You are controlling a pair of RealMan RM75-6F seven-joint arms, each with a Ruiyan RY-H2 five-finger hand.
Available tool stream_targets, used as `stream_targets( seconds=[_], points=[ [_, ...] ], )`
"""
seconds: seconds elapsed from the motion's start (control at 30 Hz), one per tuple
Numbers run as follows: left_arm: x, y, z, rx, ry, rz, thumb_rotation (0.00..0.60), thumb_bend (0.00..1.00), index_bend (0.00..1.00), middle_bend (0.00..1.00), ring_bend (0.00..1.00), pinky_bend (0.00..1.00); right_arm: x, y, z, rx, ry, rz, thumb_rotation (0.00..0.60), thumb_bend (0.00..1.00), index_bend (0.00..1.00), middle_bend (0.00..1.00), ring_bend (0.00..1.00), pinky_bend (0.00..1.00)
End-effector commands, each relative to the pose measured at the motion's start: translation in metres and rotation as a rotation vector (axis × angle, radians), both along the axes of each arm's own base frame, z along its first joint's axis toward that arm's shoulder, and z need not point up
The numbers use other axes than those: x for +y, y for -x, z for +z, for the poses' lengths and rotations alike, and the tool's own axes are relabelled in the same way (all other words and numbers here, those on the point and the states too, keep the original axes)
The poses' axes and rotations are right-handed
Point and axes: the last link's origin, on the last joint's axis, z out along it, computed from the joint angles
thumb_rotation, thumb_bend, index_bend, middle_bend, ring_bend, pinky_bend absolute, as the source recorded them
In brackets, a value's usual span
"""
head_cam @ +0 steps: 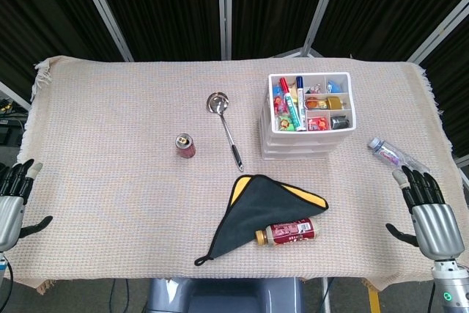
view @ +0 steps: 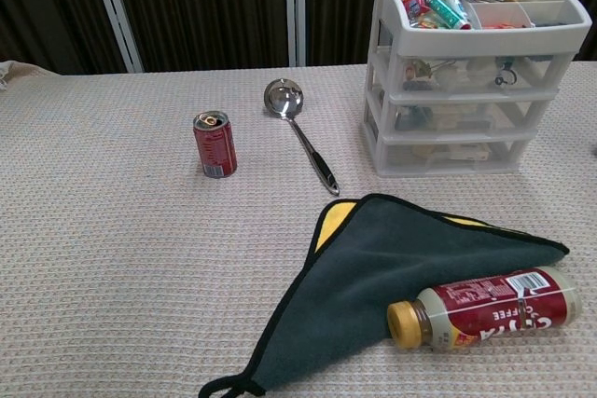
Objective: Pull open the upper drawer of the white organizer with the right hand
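Observation:
The white organizer (head_cam: 308, 119) (view: 466, 90) stands right of centre on the table, its top tray full of markers and small items. Its upper drawer (view: 476, 72) sits flush with the drawers below it, closed. My right hand (head_cam: 429, 210) hovers at the table's right front edge, fingers spread and empty, well to the right of and nearer than the organizer. At the left front edge my left hand (head_cam: 11, 203) is also spread and empty. Neither hand shows in the chest view.
A dark cloth with yellow lining (head_cam: 260, 214) lies in front of the organizer with a brown bottle (head_cam: 289, 232) on it. A steel ladle (head_cam: 223, 126) and a red can (head_cam: 185, 146) lie to the left. A clear bottle (head_cam: 388, 153) lies beyond my right hand.

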Motion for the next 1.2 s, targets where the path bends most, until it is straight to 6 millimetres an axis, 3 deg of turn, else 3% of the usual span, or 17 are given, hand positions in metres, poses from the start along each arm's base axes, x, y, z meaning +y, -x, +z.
stream_targets(
  seconds=[0.03, 0.1, 0.17, 0.33, 0.53, 0.77, 1.2],
  points=[
    [0.001, 0.001, 0.001, -0.001, -0.003, 0.002, 0.6, 0.07, 0.0, 0.0, 0.0, 0.0, -0.001, -0.003, 0.0, -0.017, 0.012, 0.007, 0.6, 0.0, 0.03, 0.22, 0.21, 0.2],
    [0.001, 0.0, 0.001, -0.003, -0.006, 0.001, 0.6, 0.07, 0.0, 0.0, 0.0, 0.0, -0.003, -0.006, 0.0, -0.045, 0.03, 0.016, 0.6, 0.0, 0.06, 0.44, 0.47, 0.42],
    [0.001, 0.0, 0.002, -0.006, -0.011, 0.0, 0.6, 0.08, 0.0, 0.0, 0.0, 0.0, -0.004, -0.01, -0.002, -0.102, 0.016, 0.012, 0.6, 0.02, 0.08, 0.59, 0.62, 0.51],
    [0.0, -0.001, 0.004, -0.01, -0.021, -0.006, 0.6, 0.08, 0.0, 0.0, 0.0, 0.0, -0.014, -0.021, -0.008, -0.267, -0.065, -0.032, 0.6, 0.17, 0.08, 0.75, 0.77, 0.56],
    [0.001, -0.001, 0.005, -0.009, -0.028, -0.007, 0.6, 0.08, 0.0, 0.0, 0.0, 0.0, -0.032, -0.042, -0.021, -0.444, -0.17, -0.069, 0.6, 0.25, 0.09, 0.78, 0.8, 0.56],
    [0.001, -0.001, 0.007, -0.016, -0.042, -0.021, 0.6, 0.08, 0.0, 0.0, 0.0, 0.0, -0.063, -0.072, -0.047, -0.862, -0.361, -0.215, 0.6, 0.27, 0.1, 0.78, 0.8, 0.56],
    [0.002, -0.001, 0.01, -0.031, -0.053, -0.035, 0.6, 0.08, 0.0, 0.0, 0.0, 0.0, -0.081, -0.079, -0.068, -1.012, -0.393, -0.286, 0.6, 0.27, 0.16, 0.78, 0.8, 0.56]
  ],
)
